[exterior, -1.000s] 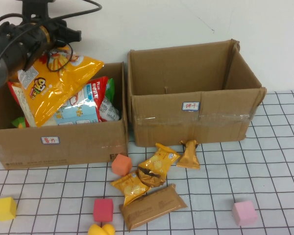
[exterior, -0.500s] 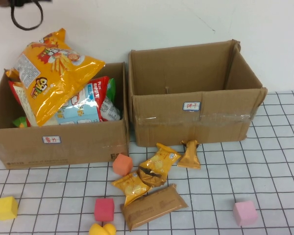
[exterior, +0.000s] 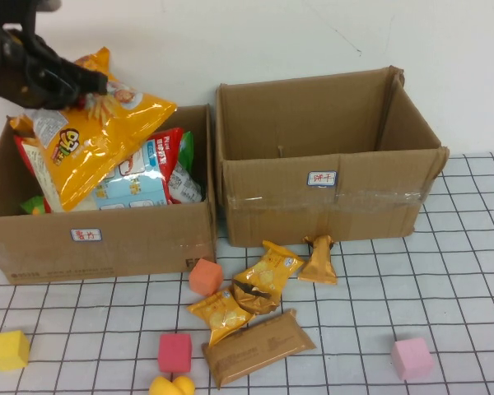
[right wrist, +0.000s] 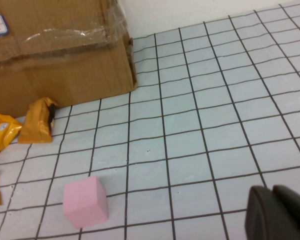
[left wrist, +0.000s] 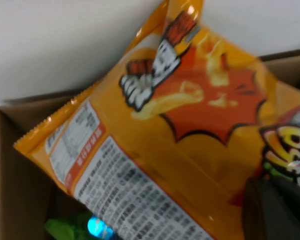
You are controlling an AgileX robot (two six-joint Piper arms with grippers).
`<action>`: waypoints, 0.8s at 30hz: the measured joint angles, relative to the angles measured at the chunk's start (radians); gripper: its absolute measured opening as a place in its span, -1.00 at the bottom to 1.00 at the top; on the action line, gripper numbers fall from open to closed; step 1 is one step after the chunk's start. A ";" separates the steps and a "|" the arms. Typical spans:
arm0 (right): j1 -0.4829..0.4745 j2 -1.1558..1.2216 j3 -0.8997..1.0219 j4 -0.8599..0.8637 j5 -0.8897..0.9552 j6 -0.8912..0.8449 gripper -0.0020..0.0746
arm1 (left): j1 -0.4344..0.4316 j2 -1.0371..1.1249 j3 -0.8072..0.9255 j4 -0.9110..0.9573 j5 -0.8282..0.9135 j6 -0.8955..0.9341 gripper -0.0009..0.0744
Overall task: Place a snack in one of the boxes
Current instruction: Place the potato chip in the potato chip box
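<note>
A big orange chip bag (exterior: 99, 136) lies tilted on top of other snack bags in the left cardboard box (exterior: 107, 243). My left gripper (exterior: 86, 82) is at the bag's upper end, at the back left of that box. In the left wrist view the bag (left wrist: 190, 125) fills the picture and the left gripper (left wrist: 277, 210) is shut just over its printed face, with nothing between the fingers. The right box (exterior: 329, 197) is empty. My right gripper (right wrist: 277, 212) is shut and empty, low over the gridded table, out of the high view.
Small gold snack packets (exterior: 267, 271) (exterior: 218, 313) (exterior: 319, 262) and a brown bar (exterior: 257, 347) lie in front of the boxes. Foam blocks stand around them: orange (exterior: 204, 276), red (exterior: 174, 352), yellow (exterior: 8, 350), pink (exterior: 412, 358), which also shows in the right wrist view (right wrist: 85, 202).
One second ago my left gripper held the orange bag over the left box. It then let go and moved out of view, and now it is back at the bag's upper end.
</note>
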 joint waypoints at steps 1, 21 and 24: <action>0.000 -0.001 0.000 0.000 0.000 0.000 -0.95 | 0.000 0.011 0.002 0.000 -0.013 0.000 -0.98; 0.000 -0.001 0.000 0.000 0.000 0.000 -0.95 | 0.000 0.087 0.006 -0.253 -0.214 0.157 -0.98; 0.000 -0.001 0.000 0.000 0.000 0.000 -0.95 | 0.000 -0.019 0.022 -0.252 -0.209 0.216 -0.98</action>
